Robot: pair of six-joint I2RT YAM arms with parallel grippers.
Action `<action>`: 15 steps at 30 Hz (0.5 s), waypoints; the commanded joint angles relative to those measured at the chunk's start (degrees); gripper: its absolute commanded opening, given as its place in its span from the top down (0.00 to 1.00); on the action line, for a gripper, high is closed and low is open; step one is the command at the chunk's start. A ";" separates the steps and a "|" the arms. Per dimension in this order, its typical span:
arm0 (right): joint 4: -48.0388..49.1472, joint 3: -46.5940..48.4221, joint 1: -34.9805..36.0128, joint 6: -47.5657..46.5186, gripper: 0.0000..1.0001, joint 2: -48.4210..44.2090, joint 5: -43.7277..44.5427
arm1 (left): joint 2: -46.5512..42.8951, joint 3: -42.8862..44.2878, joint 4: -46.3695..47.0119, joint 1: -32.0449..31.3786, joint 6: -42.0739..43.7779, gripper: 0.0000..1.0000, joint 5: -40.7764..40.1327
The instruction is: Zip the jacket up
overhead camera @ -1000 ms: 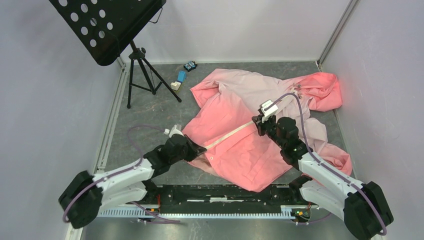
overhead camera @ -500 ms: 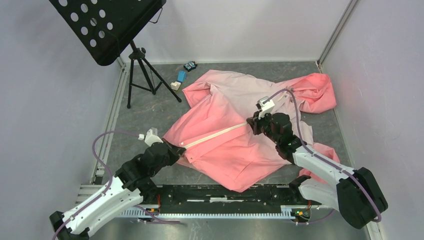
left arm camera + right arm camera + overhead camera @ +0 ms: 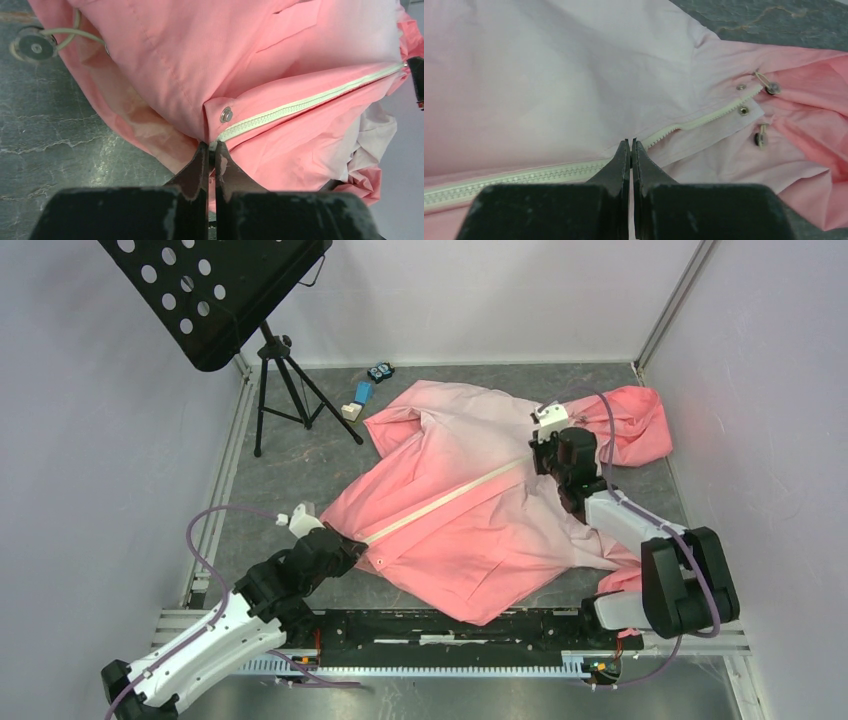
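Clerk: Jacket (image 3: 470,540), position?

Checker: Spread on table (image 3: 300,480), between both arms. Coral at the hem, paler toward hood (image 3: 640,420), which lies far right.

Clerk: Zipper, axis?

Checker: Zipper (image 3: 450,497) lies in one straight diagonal, near-left to far-right. Left gripper (image 3: 212,150) is at the near-left end, jaws closed on the hem edge just below a snap (image 3: 226,114). Right gripper (image 3: 630,146) is at the far-right end, jaws pinched shut on the zipper line. The slider itself is hidden between the fingers.

Clerk: Direction of coming move?

Checker: By judgement, onward along the same diagonal. Behind the right gripper the teeth look meshed. Ahead of it a short run of open teeth (image 3: 704,119) leads up and right to the collar snaps (image 3: 744,110). The right arm is nearer that stretch, and the pull goes away from the left gripper, which anchors the hem.

Clerk: Brands, labels, writing?

Checker: None legible on jacket or grippers. Small blocks (image 3: 363,392) at the far edge are too small to read.
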 commanded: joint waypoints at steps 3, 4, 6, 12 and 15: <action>4.26 7.51 -8.82 -13.81 1.00 4.98 9.18 | 0.29 -1.14 -8.34 0.40 -0.89 0.98 -6.37; 5.21 8.20 -9.54 -14.29 1.00 5.88 9.15 | 0.02 -1.06 -8.67 0.40 -0.93 0.98 -6.66; 7.79 9.06 -11.70 -15.40 1.00 7.65 6.49 | -0.89 -0.83 -9.85 0.40 -1.12 0.98 -7.04; 8.47 16.81 -16.86 -18.27 1.00 15.42 4.06 | -2.03 -0.34 -12.27 0.40 -0.93 0.98 -7.77; 8.64 20.22 -17.79 -19.67 1.00 18.25 6.60 | -1.44 -0.34 -12.64 0.40 -1.24 0.98 -7.97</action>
